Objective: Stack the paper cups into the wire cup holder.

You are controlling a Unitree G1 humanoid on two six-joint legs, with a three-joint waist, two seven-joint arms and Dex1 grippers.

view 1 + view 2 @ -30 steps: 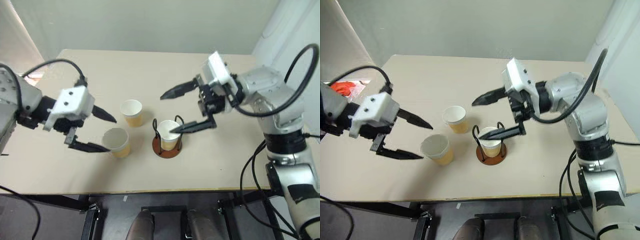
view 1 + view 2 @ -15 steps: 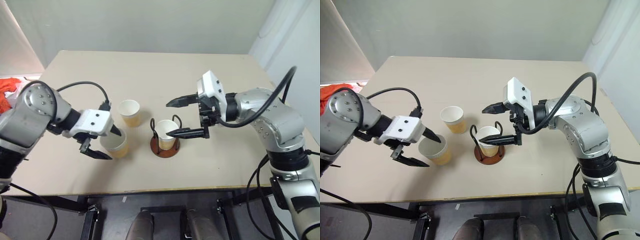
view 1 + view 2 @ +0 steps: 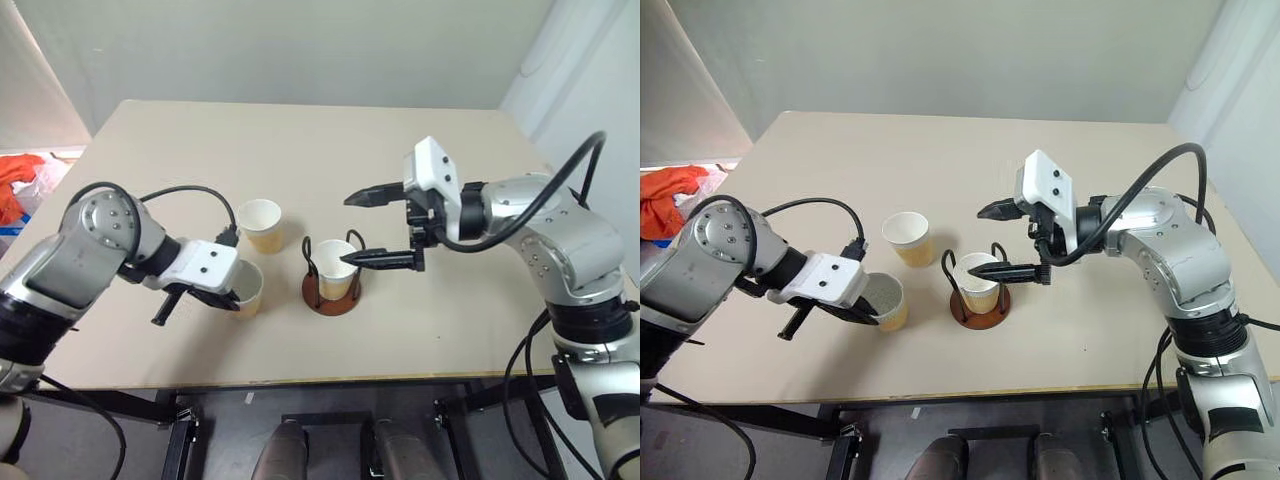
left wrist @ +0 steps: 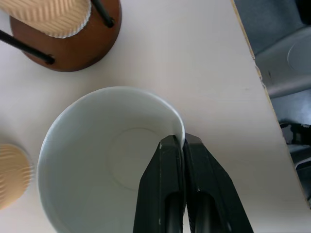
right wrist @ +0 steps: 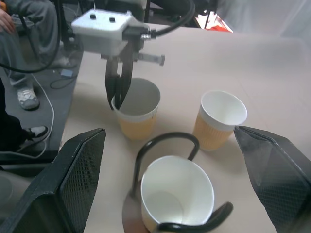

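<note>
A beige table [image 3: 300, 150] spans the middle of the head views, and the task's things sit in its lower centre. The right gripper [image 3: 365, 228] hangs right of centre with its two black fingers spread wide, one above the other in the picture; the lower fingertip [image 3: 350, 259] lies over the holder's cup, though I cannot tell whether it touches. The left gripper [image 4: 177, 145] comes in from the lower left, fingers pressed together and pinching the near rim of the cup [image 3: 243, 288] at lower centre-left; the left wrist view shows one finger [image 4: 165, 167] inside the white wall and the other outside. That cup stands upright on the table. The holder [image 3: 333, 292], a reddish-brown disc with black wire loops rising upright, stands just right of it, at the frame's centre, with a second cup [image 3: 337, 266] seated upright between the wires. The third cup [image 3: 261, 224] stands upright a little above and left of the holder, apart from both others. An orange cloth [image 3: 20, 175] lies off the table at the left edge.
</note>
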